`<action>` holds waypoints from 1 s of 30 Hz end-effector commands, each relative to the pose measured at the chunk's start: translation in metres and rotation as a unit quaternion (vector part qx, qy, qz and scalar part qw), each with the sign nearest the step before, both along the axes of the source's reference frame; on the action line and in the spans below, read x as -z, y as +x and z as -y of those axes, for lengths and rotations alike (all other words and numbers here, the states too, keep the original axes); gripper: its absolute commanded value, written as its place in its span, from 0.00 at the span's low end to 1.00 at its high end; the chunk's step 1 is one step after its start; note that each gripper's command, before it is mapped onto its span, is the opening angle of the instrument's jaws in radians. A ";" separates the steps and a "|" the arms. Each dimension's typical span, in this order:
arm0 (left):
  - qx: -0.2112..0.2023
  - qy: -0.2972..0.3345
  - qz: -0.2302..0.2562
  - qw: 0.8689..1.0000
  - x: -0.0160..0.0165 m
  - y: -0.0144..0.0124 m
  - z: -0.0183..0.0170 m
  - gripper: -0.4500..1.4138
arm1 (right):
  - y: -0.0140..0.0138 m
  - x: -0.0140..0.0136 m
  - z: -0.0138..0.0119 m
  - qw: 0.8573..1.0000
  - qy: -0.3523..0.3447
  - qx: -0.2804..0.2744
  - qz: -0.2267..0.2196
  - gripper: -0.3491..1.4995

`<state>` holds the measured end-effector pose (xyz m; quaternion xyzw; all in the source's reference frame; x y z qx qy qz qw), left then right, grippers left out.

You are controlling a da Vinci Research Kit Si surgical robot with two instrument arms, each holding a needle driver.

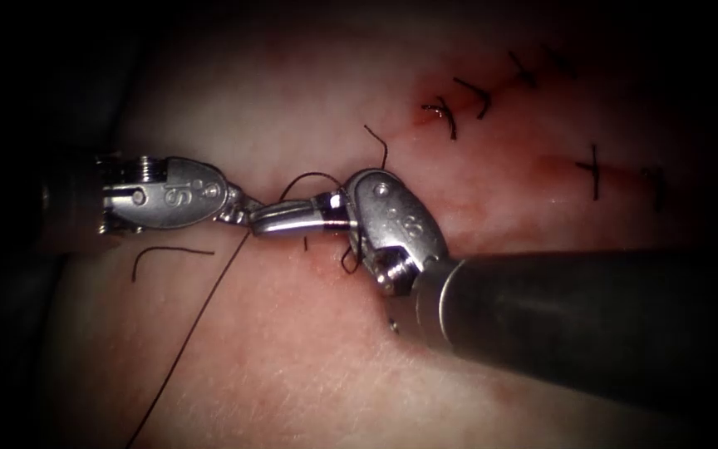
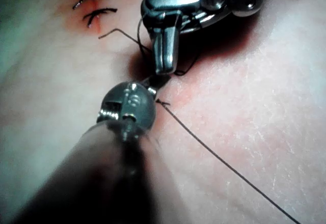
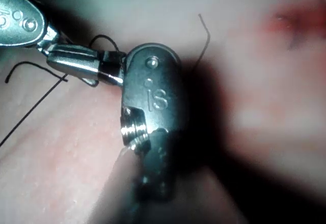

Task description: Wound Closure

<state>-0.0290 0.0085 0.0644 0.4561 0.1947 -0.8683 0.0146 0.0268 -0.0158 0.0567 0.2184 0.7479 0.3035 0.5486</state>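
Observation:
On the tissue, my left tool comes in from the left. Its jaws are shut on the long dark thread, which runs down and left from them. My right tool points left with its jaws shut and tip to tip with the left jaws. A loop of thread arches over the right jaws. A short free thread end sticks up behind the right wrist. In the left wrist view the thread leaves my left jaws under the right jaws. I see no needle.
Several finished dark stitches cross the cut at the upper right, with red fluid by the nearest. A loose curved thread piece lies below the left tool. The right shaft covers the lower right tissue.

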 end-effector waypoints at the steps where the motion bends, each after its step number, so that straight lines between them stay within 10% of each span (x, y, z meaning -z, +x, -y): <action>1: 0.000 0.001 0.003 1.000 -0.0007 -0.0007 0.0000 0.00 | 0.0005 -0.0002 -0.0002 0.999 0.020 -0.027 0.001 0.00; 14: 0.003 0.007 0.017 1.000 -0.0012 -0.0031 0.0007 0.00 | -0.0004 -0.0002 0.0010 0.994 0.011 -0.103 0.043 0.00; 18: 0.005 0.008 0.023 1.000 -0.0013 -0.0043 0.0011 0.00 | -0.0006 -0.0009 0.0031 0.967 0.016 -0.181 0.181 0.00; 30: 0.004 0.009 0.025 1.000 -0.0014 -0.0044 0.0013 0.00 | -0.0037 -0.0005 0.0043 0.921 0.066 -0.287 0.256 0.15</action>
